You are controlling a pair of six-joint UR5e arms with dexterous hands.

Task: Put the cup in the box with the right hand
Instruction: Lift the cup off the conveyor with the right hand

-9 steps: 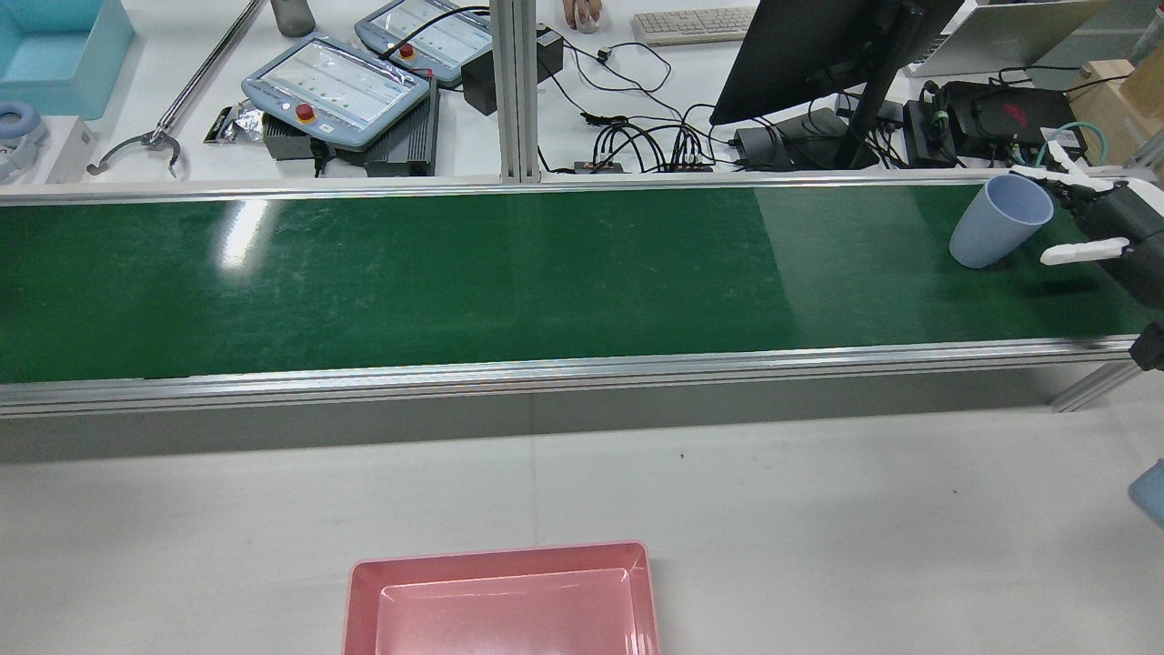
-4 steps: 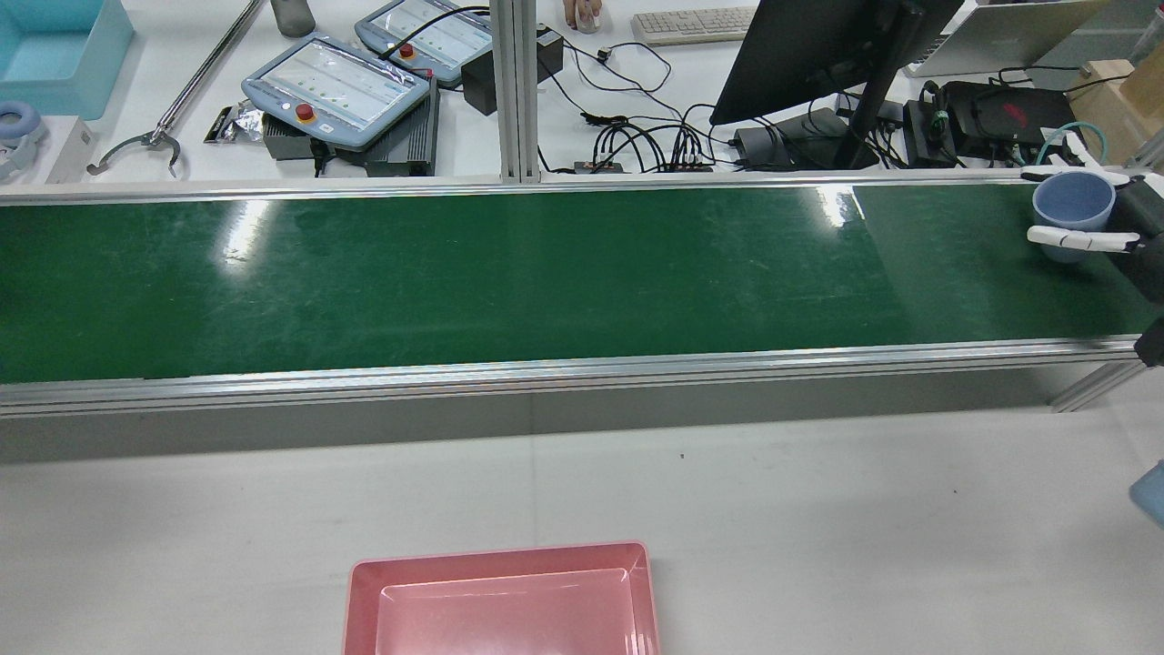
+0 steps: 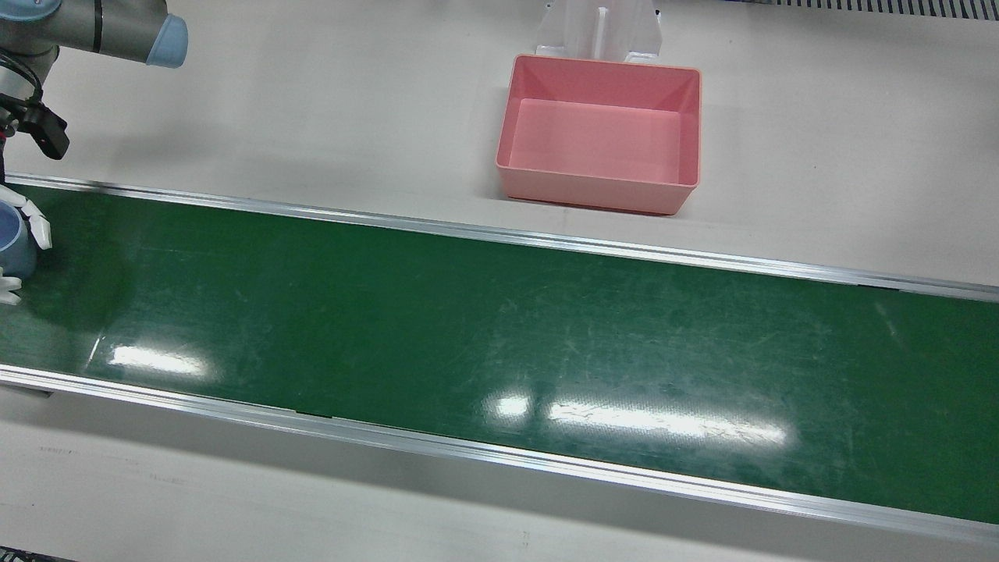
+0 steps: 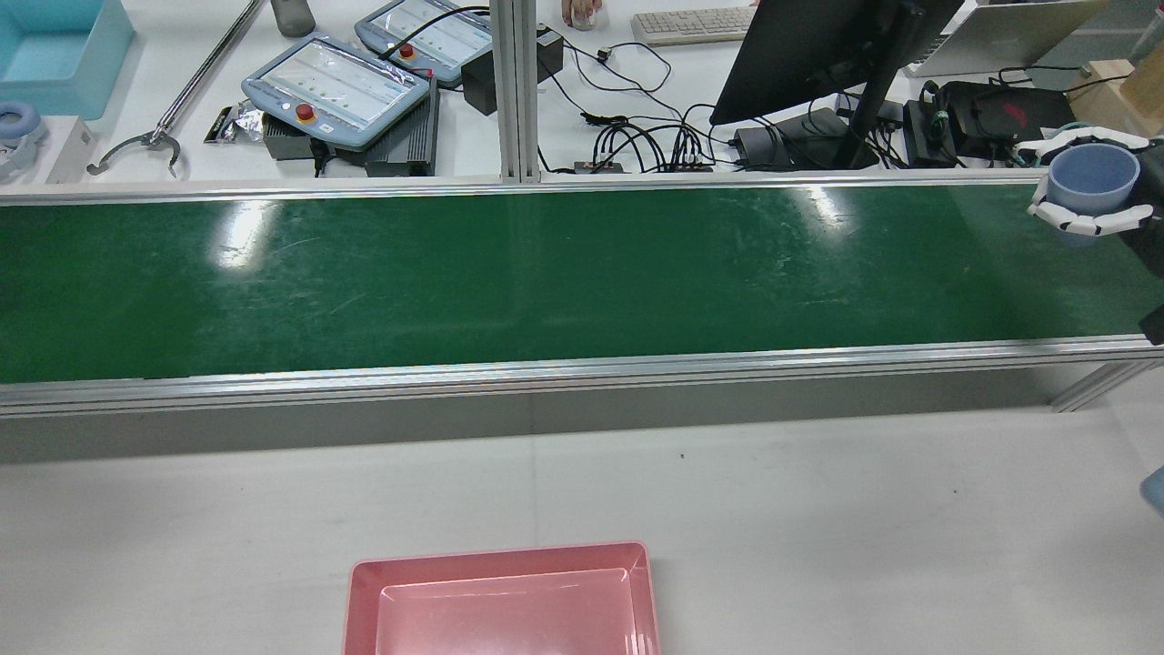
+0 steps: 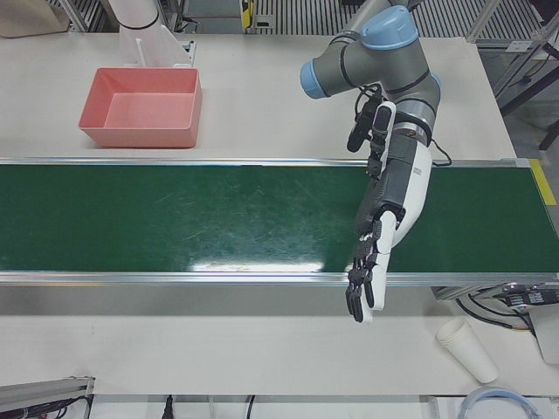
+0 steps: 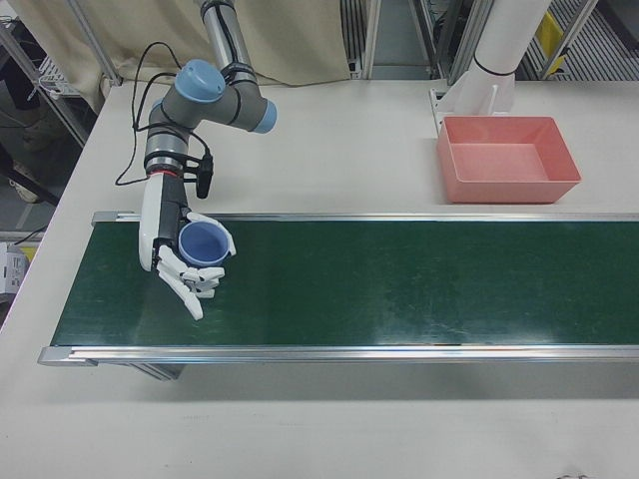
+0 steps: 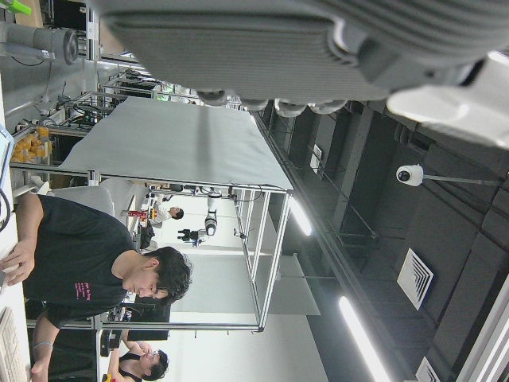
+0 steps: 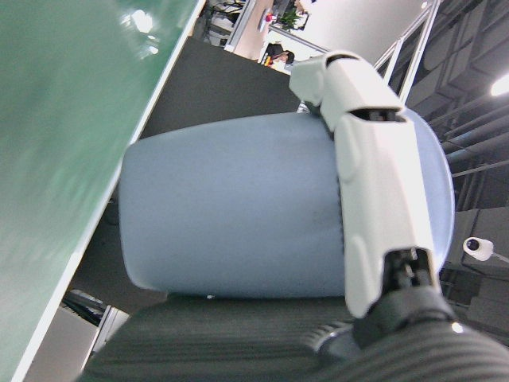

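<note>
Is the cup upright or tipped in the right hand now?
Upright: the cup shows its open mouth upward, with the right hand wrapped around it.

Cup (image 6: pixel 203 242) over belt (image 6: pixel 399 289) — box (image 6: pixel 509 158) beyond.

- right hand (image 6: pixel 185 261): fingers curled around the cup (image 6: pixel 203 242), holding it upright
- left hand (image 5: pixel 374 262): fingers extended forward, apart, holding nothing
</note>
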